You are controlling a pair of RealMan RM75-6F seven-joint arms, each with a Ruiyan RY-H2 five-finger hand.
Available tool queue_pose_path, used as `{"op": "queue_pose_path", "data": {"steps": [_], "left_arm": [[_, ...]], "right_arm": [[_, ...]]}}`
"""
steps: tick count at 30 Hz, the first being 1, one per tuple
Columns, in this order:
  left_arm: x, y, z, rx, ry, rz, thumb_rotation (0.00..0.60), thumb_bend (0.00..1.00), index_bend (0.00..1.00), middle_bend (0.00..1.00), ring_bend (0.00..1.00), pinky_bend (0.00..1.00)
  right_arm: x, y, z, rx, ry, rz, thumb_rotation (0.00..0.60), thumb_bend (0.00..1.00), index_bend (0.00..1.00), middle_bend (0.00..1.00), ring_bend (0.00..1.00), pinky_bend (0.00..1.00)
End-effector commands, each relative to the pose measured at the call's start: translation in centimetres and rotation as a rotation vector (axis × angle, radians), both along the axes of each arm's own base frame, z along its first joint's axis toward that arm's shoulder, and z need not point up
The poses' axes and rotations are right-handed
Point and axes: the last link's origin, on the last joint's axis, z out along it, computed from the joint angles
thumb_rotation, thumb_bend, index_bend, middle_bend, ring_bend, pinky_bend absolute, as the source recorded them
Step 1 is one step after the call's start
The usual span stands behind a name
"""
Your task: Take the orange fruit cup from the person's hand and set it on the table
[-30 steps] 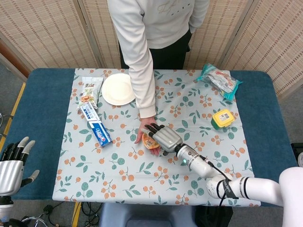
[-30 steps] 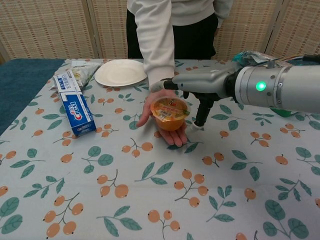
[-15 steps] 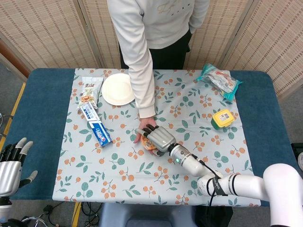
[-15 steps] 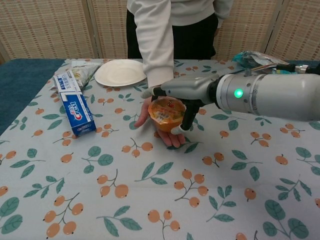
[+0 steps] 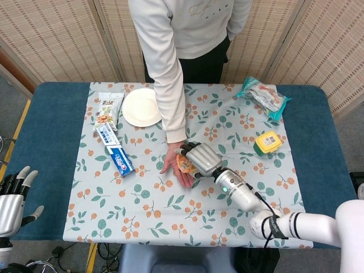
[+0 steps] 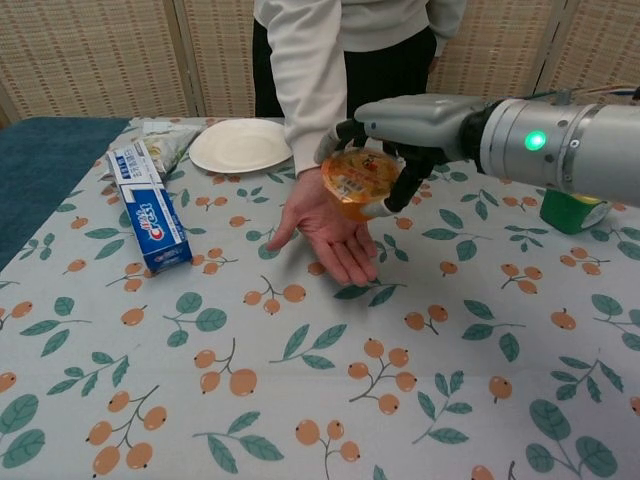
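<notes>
Right robot hand (image 6: 400, 125): silver, its fingers on the far side and thumb on the near side of the round clear-plastic cup of orange fruit (image 6: 359, 182), gripping it.
Cup position: tilted in the grip, lifted clear of the person's open palm (image 6: 325, 222), which lies flat and empty just below and to its left in the chest view; in the head view the cup (image 5: 186, 164) shows only partly under the robot hand (image 5: 200, 159).
Left robot hand (image 5: 12, 199): low at the near left edge of the head view, off the bench, fingers spread, holding nothing.
Person: in a cream long-sleeved top (image 5: 170, 68), standing at the far side, arm reaching down to the middle of the bench.
Bench (image 5: 51, 108): dark blue top with a pale cloth printed with orange berries and green leaves (image 6: 250, 400).
Other things: white round paper plate (image 6: 240, 145) and blue-and-white toothpaste box (image 6: 148, 220) to the far left; small green-and-yellow tub (image 5: 267, 143) to the right.
Step in hand: the cup looks taken; carrying it off the palm.
Next move: calls for shifting the cup sideways to bare cloth, levelling it, lowering until the base sits flat, then spreading the fingers.
</notes>
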Motion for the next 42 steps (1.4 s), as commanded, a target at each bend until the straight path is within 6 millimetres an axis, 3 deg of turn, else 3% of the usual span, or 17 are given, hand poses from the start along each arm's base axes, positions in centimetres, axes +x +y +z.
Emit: {"op": "queue_pose_path", "data": {"steps": [1, 6, 11, 20, 22, 24, 28, 31, 38, 42], "left_arm": [[0.1, 0.0, 0.0, -0.002, -0.001, -0.003, 0.600, 0.18, 0.11, 0.03, 0.11, 0.10], [0.2, 0.2, -0.2, -0.007, 0.000, -0.010, 0.600, 0.18, 0.11, 0.03, 0.11, 0.10], [0.5, 0.4, -0.4, -0.015, 0.000, -0.018, 0.600, 0.18, 0.11, 0.03, 0.11, 0.10], [0.4, 0.3, -0.2, -0.009, 0.007, -0.008, 0.600, 0.18, 0.11, 0.03, 0.11, 0.10], [0.3, 0.2, -0.1, -0.010, 0.008, -0.005, 0.600, 0.18, 0.11, 0.03, 0.11, 0.10], [0.3, 0.1, -0.1, -0.009, 0.009, -0.004, 0.600, 0.18, 0.11, 0.03, 0.11, 0.10], [0.3, 0.1, -0.1, -0.008, 0.009, -0.002, 0.600, 0.18, 0.11, 0.03, 0.11, 0.10], [0.4, 0.2, -0.2, -0.012, 0.008, -0.002, 0.600, 0.18, 0.11, 0.03, 0.11, 0.10], [0.6, 0.5, -0.2, -0.010, 0.006, -0.015, 0.600, 0.18, 0.11, 0.03, 0.11, 0.10], [0.5, 0.7, -0.2, -0.012, 0.006, -0.012, 0.600, 0.18, 0.11, 0.03, 0.11, 0.10]], "right_arm": [[-2.1, -0.1, 2.6, -0.048, -0.005, -0.039, 0.600, 0.40, 0.26, 0.28, 0.22, 0.47], [-5.7, -0.9, 3.8, -0.071, 0.053, -0.123, 0.600, 0.40, 0.26, 0.28, 0.22, 0.47], [-8.0, -1.3, 2.4, -0.043, 0.098, -0.168, 0.600, 0.40, 0.26, 0.28, 0.22, 0.47], [-9.5, -2.5, 0.0, -0.019, 0.124, -0.208, 0.600, 0.38, 0.26, 0.25, 0.21, 0.45], [-9.7, -2.5, -0.3, -0.009, 0.128, -0.216, 0.600, 0.36, 0.24, 0.24, 0.19, 0.43], [-9.8, -2.5, -0.2, -0.002, 0.131, -0.218, 0.600, 0.33, 0.14, 0.18, 0.13, 0.35], [-9.7, -2.0, 0.7, -0.001, 0.109, -0.222, 0.600, 0.28, 0.01, 0.09, 0.02, 0.21], [-9.8, -1.5, 1.9, -0.016, 0.085, -0.231, 0.600, 0.26, 0.00, 0.06, 0.00, 0.14], [-10.4, -0.1, 5.9, -0.100, 0.048, -0.222, 0.600, 0.26, 0.00, 0.05, 0.00, 0.13], [-11.2, 1.4, 8.5, -0.164, 0.040, -0.219, 0.600, 0.26, 0.00, 0.11, 0.00, 0.14]]}}
